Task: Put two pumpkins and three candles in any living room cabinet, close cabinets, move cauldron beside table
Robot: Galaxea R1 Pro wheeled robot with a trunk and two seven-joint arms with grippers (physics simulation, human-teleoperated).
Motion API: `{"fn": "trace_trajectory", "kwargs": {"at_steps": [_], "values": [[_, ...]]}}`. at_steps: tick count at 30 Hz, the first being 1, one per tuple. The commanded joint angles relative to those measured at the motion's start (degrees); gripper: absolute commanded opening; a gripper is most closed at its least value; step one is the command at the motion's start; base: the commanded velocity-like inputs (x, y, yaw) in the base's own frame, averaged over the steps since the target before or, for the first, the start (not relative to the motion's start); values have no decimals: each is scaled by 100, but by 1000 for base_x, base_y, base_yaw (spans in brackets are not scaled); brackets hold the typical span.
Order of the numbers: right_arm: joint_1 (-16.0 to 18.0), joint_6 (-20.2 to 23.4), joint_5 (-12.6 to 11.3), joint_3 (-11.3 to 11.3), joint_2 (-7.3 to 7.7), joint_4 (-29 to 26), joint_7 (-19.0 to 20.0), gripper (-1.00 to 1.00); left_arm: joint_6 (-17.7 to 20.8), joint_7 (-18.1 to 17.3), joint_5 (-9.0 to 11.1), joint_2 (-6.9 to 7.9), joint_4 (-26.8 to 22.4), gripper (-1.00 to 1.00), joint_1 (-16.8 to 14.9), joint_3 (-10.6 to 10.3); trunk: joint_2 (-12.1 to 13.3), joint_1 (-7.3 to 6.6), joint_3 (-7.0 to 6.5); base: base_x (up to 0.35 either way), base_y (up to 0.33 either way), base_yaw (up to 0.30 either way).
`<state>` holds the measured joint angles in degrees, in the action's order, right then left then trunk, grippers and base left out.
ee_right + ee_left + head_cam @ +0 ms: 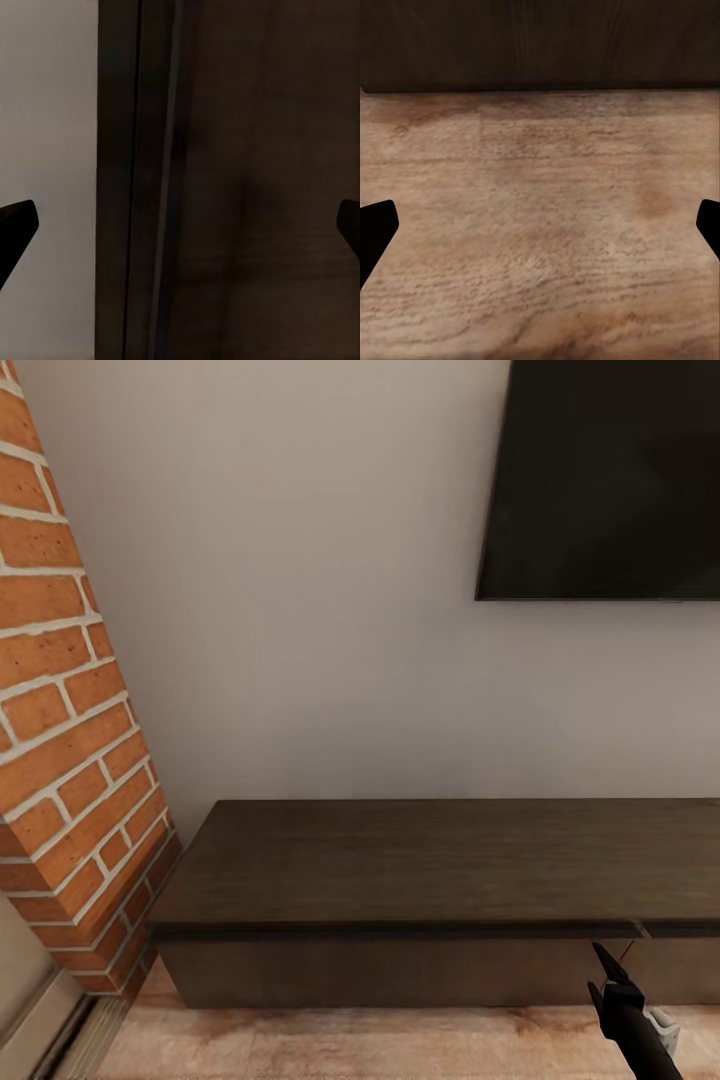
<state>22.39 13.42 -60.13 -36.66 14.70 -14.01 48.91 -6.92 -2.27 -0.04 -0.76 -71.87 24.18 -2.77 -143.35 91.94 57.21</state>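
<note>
Below the TV (600,480), we judge the handleless cabinet (400,860) stiff and heavy, best hooked at its top-edge gap by our open, empty right gripper (607,967).

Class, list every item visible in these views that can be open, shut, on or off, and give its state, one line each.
Long dark brown wooden cabinet: drawer fronts look shut, top bare.
Black wall TV: screen dark.
Left end effector: open, holds nothing, over light wood plank floor.
Right end effector: open, holds nothing, close to the cabinet's front edge.
</note>
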Motion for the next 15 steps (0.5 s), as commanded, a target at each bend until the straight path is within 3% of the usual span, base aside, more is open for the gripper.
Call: {"fn": "trace_trajectory", "kwargs": {"at_steps": [1, 15], "values": [[3, 55, -56, 3, 1, 3, 14, 100, -11, -24, 1, -3, -2, 100, 1, 7, -2, -1, 4, 0, 0, 0], [3, 56, -52, 10, -2, -5, 14, 100, -54, -19, 5, -3, -2, 100, 8, 13, -2, -1, 4, 45, 0, 0]]}}
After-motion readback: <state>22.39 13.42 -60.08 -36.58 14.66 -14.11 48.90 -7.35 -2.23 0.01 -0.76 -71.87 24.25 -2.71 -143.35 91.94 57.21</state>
